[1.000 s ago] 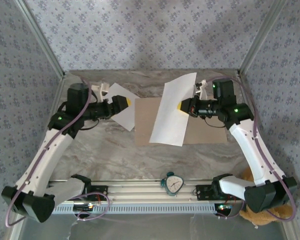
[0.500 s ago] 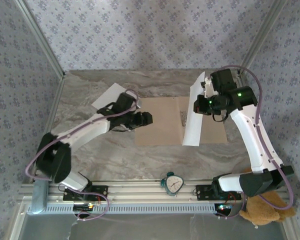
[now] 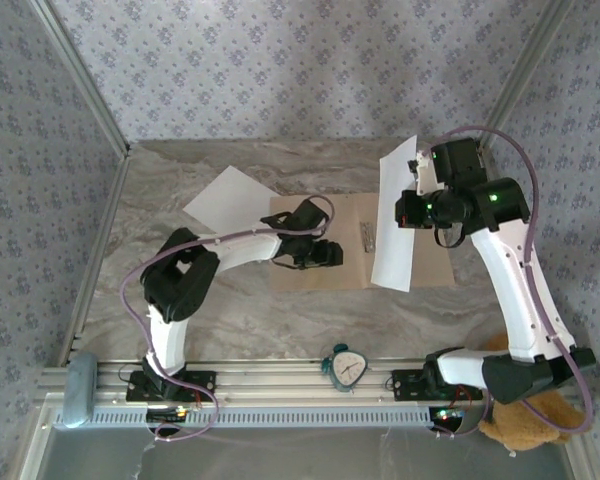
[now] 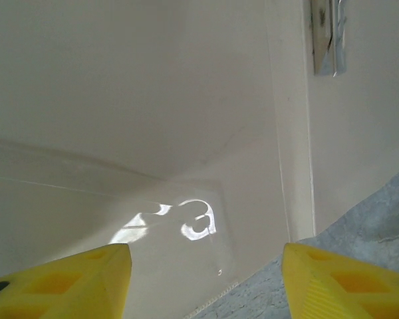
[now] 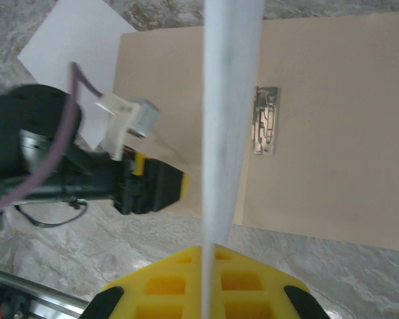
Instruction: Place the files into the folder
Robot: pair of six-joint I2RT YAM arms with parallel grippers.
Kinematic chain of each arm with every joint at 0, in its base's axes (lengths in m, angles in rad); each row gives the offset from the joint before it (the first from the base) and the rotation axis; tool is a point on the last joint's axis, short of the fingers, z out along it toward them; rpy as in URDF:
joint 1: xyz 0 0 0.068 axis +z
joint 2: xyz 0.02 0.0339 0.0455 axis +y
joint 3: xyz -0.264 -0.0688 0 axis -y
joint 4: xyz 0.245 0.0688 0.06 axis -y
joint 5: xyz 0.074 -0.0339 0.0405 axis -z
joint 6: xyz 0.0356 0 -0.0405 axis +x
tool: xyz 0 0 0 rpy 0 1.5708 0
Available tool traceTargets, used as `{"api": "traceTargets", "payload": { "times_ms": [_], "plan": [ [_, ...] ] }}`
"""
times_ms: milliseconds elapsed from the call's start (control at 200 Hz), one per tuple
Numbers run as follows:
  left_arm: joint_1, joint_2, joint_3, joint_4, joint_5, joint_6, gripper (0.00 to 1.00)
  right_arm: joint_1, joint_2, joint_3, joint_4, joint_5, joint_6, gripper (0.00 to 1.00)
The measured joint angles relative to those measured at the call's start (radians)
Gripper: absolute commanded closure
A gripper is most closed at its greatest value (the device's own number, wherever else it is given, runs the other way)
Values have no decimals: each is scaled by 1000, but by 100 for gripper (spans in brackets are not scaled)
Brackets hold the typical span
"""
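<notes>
The tan folder (image 3: 320, 215) lies open and flat on the marble table, its metal clip (image 3: 368, 237) along the spine. One white file (image 3: 230, 198) lies on the table, its corner under the folder's left edge. My right gripper (image 3: 402, 212) is shut on the other file (image 3: 396, 225), held up on edge above the folder's right half; in the right wrist view this file (image 5: 229, 100) runs edge-on from my gripper (image 5: 209, 282) across the folder (image 5: 326, 133). My left gripper (image 3: 327, 252) is open, low over the folder's left half (image 4: 153, 100), nothing between its fingertips (image 4: 86, 279).
A small teal clock (image 3: 346, 366) stands on the metal rail (image 3: 280, 385) at the near edge. A brown plush toy (image 3: 525, 425) sits at the bottom right by the right arm's base. Patterned walls and metal posts close in the table.
My left arm has swung right, from the loose file to the folder's left half, with its jaws narrowing somewhat. The right gripper has carried its file right and turned it on edge.
</notes>
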Motion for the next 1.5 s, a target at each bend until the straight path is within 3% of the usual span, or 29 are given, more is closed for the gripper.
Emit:
{"api": "traceTargets", "payload": {
  "times_ms": [230, 575, 1039, 1234, 1499],
  "plan": [
    [-23, 16, -51, 42, 1, -23, 40, 0, -26, -4, 42, -48, -13, 100],
    [-22, -129, -273, 150, 3, -61, 41, 0, -33, -87, 130, -157, -13, 100],
    [-16, -301, -353, 16, -8, -49, 37, 44, -54, -204, 324, -351, -10, 100],
    [74, -469, -373, -19, -10, -39, 35, 61, -51, -269, 420, -423, -11, 100],
    [256, -602, -532, -72, -27, -33, 33, 79, 106, -278, 440, -352, -107, 100]
  ]
}}
